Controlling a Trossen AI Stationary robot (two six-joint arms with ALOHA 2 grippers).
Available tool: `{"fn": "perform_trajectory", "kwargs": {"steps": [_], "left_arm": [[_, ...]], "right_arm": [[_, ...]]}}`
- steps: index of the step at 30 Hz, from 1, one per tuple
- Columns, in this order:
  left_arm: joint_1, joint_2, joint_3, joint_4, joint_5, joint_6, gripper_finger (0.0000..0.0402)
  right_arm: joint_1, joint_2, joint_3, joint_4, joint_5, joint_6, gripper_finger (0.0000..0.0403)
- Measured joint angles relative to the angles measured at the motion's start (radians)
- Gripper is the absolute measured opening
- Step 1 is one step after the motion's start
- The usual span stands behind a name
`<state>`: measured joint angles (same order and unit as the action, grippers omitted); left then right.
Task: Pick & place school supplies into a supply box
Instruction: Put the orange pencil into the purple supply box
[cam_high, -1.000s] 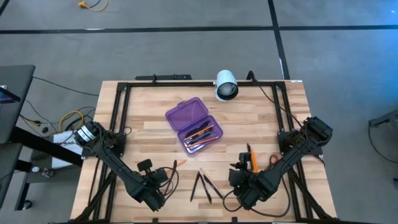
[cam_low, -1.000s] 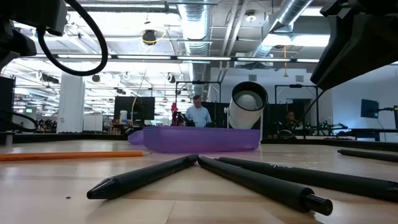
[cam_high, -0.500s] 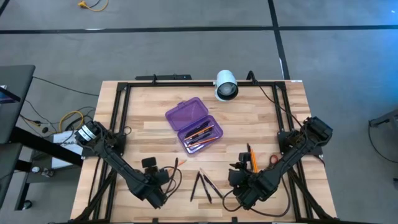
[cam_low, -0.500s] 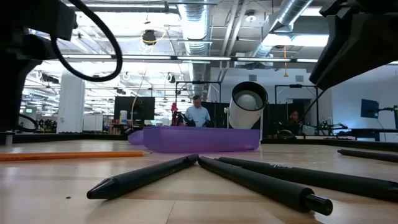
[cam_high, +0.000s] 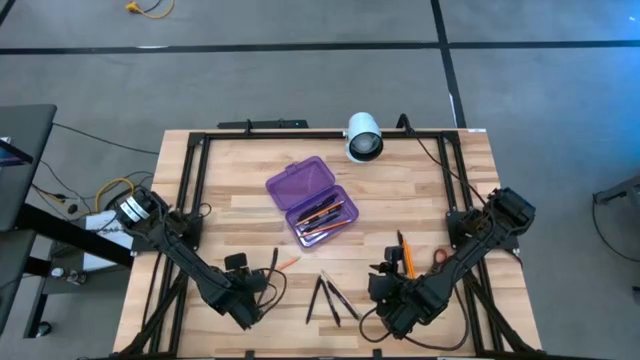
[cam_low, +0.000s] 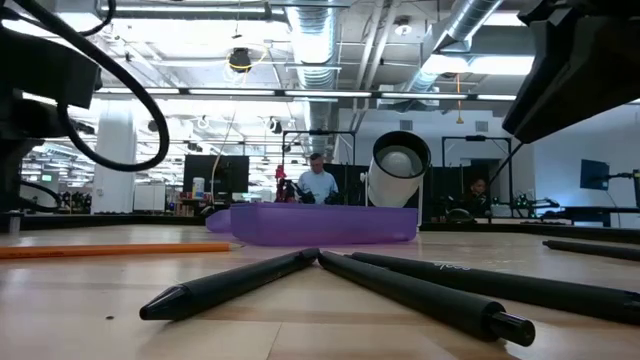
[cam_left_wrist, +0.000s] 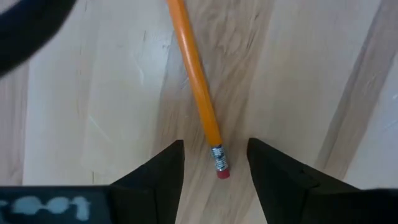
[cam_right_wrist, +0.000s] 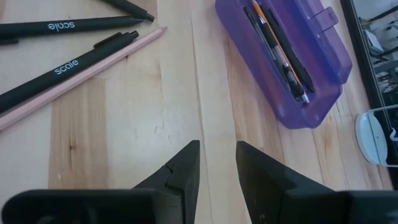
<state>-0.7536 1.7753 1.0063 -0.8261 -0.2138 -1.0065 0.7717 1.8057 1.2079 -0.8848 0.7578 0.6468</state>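
My left hand (cam_left_wrist: 211, 163) hovers low over the desk (cam_high: 240, 205) with its fingers spread apart and nothing between them; the orange pencil (cam_left_wrist: 196, 81) lies flat just ahead, its eraser end sitting in the gap. I judge it light, stiff and slick, apt to roll on the wood, so I would pinch it across the shaft a little up from the metal ferrule, not on the eraser. It is thin, glossy orange, with a red-pink eraser. Beyond and to the right of that hand the supply box (cam_high: 312, 200) lies open, translucent purple, with a few pens and pencils already inside. My right hand (cam_right_wrist: 217, 163) waits, fingers partly open and empty, the box ahead of it and black pens (cam_right_wrist: 59, 65) off to one side.
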Motion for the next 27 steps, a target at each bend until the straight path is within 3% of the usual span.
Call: {"fn": "perform_trajectory", "kwargs": {"steps": [8, 13, 27], "left_arm": [[0.011, -0.117, -0.152, 0.16, 0.075, -0.029, 0.0169], [0.008, -0.169, -0.233, 0.268, 0.05, -0.045, 0.0169], [0.02, -0.217, -0.243, 0.307, 0.029, -0.039, 0.0169]], "right_arm": [[-0.009, 0.0, 0.0, 0.004, 0.0, 0.0, 0.01], [-0.004, 0.0, 0.0, 0.004, -0.001, 0.0, 0.01], [-0.015, 0.0, 0.0, 0.008, 0.0, 0.0, 0.01]]}}
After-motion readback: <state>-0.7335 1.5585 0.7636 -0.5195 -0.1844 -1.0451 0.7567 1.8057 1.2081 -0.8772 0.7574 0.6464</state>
